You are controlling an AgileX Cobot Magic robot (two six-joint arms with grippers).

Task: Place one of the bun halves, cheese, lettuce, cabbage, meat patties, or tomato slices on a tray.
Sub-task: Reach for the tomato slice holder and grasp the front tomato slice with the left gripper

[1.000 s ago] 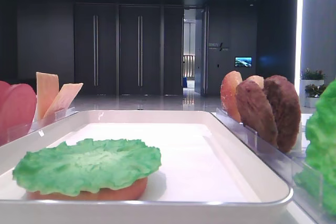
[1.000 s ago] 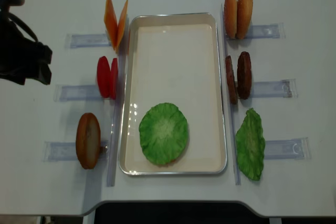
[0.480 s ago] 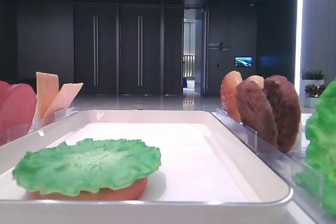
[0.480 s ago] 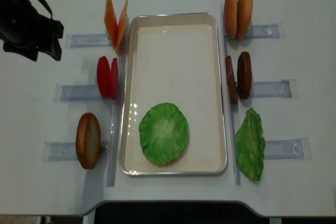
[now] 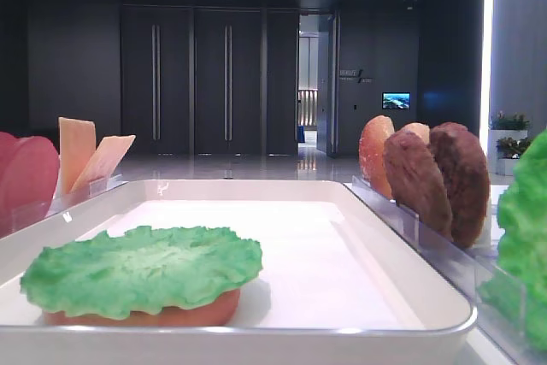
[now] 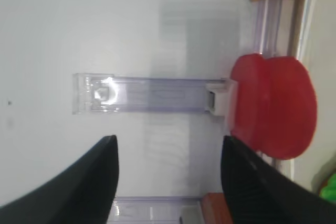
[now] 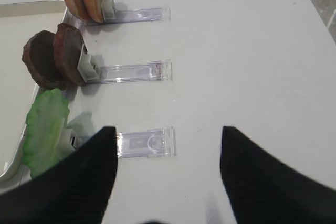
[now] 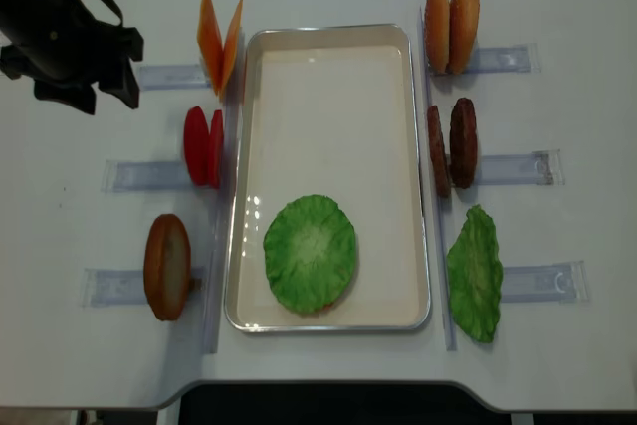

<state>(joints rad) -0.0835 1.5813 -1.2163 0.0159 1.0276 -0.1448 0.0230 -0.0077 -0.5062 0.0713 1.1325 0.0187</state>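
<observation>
A white tray (image 8: 328, 57) sits mid-table, already carrying a lettuce (image 8: 311, 252) leaf laid over a bun half near its front end. Spare bun halves (image 8: 452, 13), meat patties (image 8: 462, 142), cheese (image 8: 220, 39) and tomato slices (image 8: 203, 145) stand in clear racks (image 8: 149, 175) on either side. The left gripper (image 8: 85, 92), jaws wide apart and empty, hovers beside the tomato rack, seemingly approaching its next ingredient; it would need to descend and straddle one slice. The right gripper (image 7: 168, 177) waits, fingers spread, holding nothing
</observation>
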